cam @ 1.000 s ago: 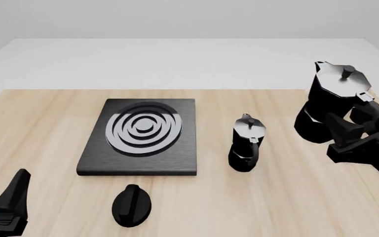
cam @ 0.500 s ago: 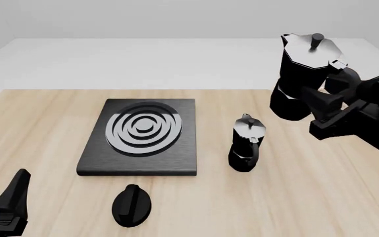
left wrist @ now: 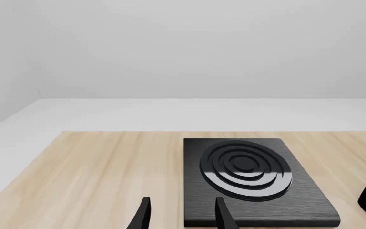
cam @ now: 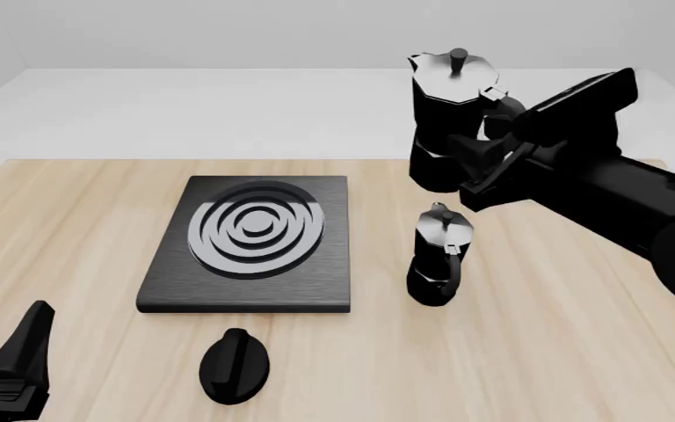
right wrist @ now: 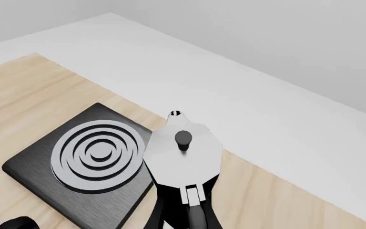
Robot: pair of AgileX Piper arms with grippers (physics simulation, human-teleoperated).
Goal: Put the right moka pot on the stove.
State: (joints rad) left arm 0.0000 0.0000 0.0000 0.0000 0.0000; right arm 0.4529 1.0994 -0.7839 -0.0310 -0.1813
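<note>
Starting nearest in the front view: left pincer (cam: 10, 369) sits idle at 7 o'clock on the counter (cam: 548, 352), fingers spread w/ nothing between them; the left wrist view shows both tips apart, facing the stove (cam: 247, 242). No risk from it unless it gets moved.

Just past it, at 6 o'clock of the stove, lies the small black oval knob (cam: 235, 365), out of the way.

Mid-counter at 3 o'clock of the stove stands the other moka pot (cam: 439, 255), the one w/ brighter upper half, upright and untouched. Main hazard, imo: the carried pot hangs above and a bit beyond it, so dropping height too soon on the way to the burner could clip its lid and tip it.

Farthest: the right moka pot (cam: 452, 119) is in the air, well clear of the counter, at about 1 o'clock from the stove. Right pincer (cam: 496, 114) is pinching it by the side handle; the right wrist view looks down on the grey lid w/ fingers either side of the handle. Handle-only grip means the body weight sits off to one side, so the pot may swing or twist in the fingers, esp. w/ a fast sideways move. A tilted landing could leave it off-centre on the rings (cam: 256, 229) or toppled at the slab edge.
</note>
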